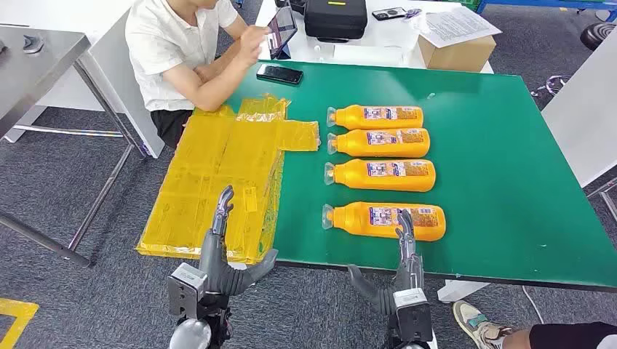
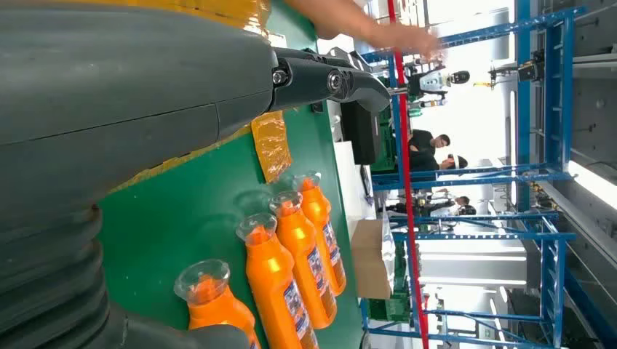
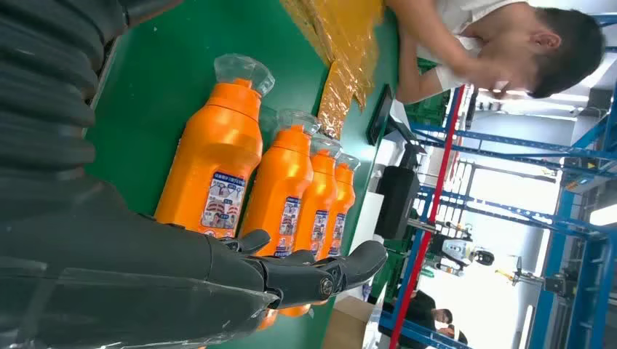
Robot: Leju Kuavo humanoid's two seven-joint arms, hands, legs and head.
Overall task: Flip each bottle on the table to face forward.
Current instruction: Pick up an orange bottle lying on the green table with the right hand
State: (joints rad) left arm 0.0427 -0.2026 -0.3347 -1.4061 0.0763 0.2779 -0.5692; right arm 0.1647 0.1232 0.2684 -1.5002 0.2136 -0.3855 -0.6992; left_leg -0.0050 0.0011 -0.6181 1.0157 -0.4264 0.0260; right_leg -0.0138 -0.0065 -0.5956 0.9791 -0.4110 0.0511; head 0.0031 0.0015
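Several orange bottles lie in a row on the green table (image 1: 509,182), clear caps pointing left and labels facing up. The nearest bottle (image 1: 364,217) lies by the front edge, and the farthest bottle (image 1: 378,115) lies at the back of the row. My right hand (image 1: 402,251) is open with fingers straight, their tips overlapping the nearest bottle's front side; whether they touch it I cannot tell. The right wrist view shows the right hand (image 3: 218,283) beside that bottle (image 3: 215,167). My left hand (image 1: 222,243) is open and holds nothing, over the yellow sheet's front edge. The left wrist view shows the left hand (image 2: 145,94) and the bottles (image 2: 291,269).
A crinkled yellow plastic sheet (image 1: 225,167) covers the table's left part. A seated person (image 1: 182,51) at the far left handles a tablet (image 1: 280,33). A phone (image 1: 279,73), black case (image 1: 335,18) and cardboard box (image 1: 457,51) lie behind. A steel table (image 1: 36,58) stands left; someone's shoe (image 1: 476,323) is at the front right.
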